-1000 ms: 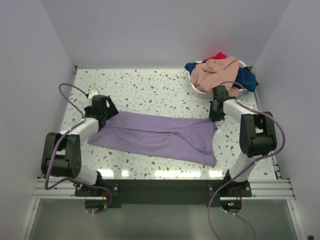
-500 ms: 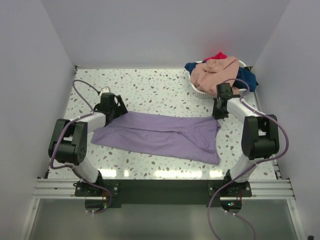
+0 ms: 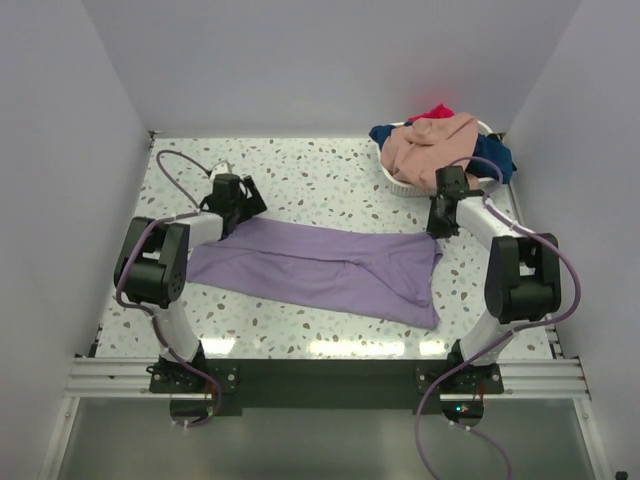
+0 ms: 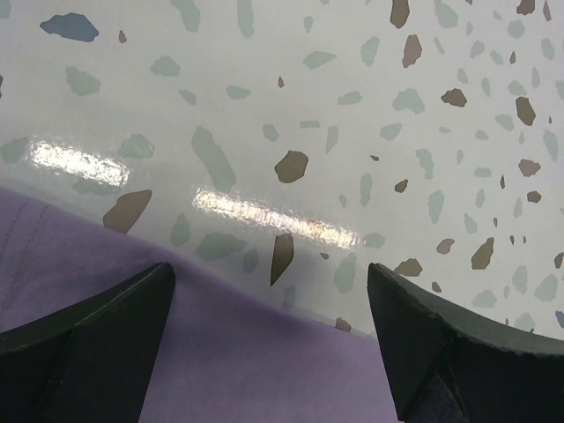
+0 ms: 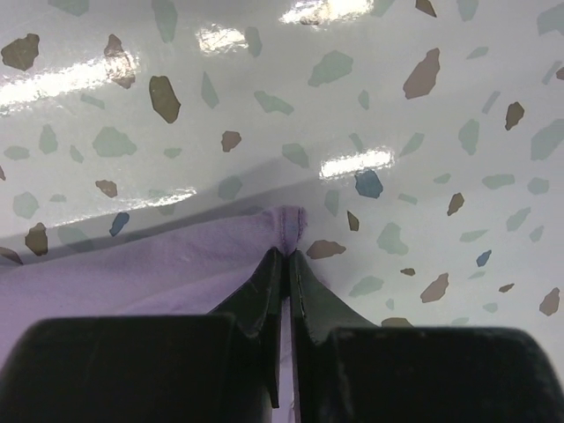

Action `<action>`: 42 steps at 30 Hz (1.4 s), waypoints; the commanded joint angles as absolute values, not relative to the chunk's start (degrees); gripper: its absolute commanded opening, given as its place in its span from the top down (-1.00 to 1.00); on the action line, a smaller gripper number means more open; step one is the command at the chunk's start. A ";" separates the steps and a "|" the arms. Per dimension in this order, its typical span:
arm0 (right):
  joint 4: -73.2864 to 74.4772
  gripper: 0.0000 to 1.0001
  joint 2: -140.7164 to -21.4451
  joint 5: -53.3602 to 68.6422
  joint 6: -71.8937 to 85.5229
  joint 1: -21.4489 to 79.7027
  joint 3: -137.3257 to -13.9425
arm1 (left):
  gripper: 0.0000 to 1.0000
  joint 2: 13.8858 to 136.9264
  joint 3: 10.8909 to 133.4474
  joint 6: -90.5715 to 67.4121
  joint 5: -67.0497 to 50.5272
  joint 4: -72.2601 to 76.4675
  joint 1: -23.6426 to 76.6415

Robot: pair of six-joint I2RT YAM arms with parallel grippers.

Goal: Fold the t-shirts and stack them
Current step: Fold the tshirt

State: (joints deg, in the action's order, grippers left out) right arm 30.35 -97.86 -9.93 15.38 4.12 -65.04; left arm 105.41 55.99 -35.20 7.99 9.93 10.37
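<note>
A lavender-purple t-shirt [image 3: 330, 268] lies spread across the middle of the table. My right gripper [image 3: 437, 229] is at its far right corner, and in the right wrist view that gripper [image 5: 288, 253] is shut on the stitched hem of the lavender t-shirt [image 5: 150, 264]. My left gripper [image 3: 247, 208] hovers at the shirt's far left corner. In the left wrist view it [image 4: 269, 295] stands wide open, the lavender t-shirt [image 4: 220, 361] and its edge lying between the fingers [image 4: 88, 344]. Peach-pink [image 3: 430, 145], navy [image 3: 492, 155] and red [image 3: 432, 112] t-shirts are piled at the back right.
The white oval basket [image 3: 400, 184] holding the other shirts stands at the back right corner, just beyond my right wrist. Grey walls close in the speckled table [image 3: 320, 175] on three sides.
My left arm has moved right and farther back at the shirt's far left corner, still open. The right gripper has lifted its corner slightly.
</note>
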 commanded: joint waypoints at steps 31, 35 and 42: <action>26.20 -0.06 -79.01 1.74 19.07 13.44 -55.29 | -0.97 103.72 57.30 -32.87 8.88 7.82 10.20; 23.21 -0.04 -81.99 5.09 19.34 15.20 -54.14 | -0.99 100.11 55.55 -32.70 8.53 7.21 10.20; 18.82 0.01 -88.32 6.42 19.42 16.70 -53.79 | -1.00 91.51 52.21 -32.43 8.17 4.92 10.20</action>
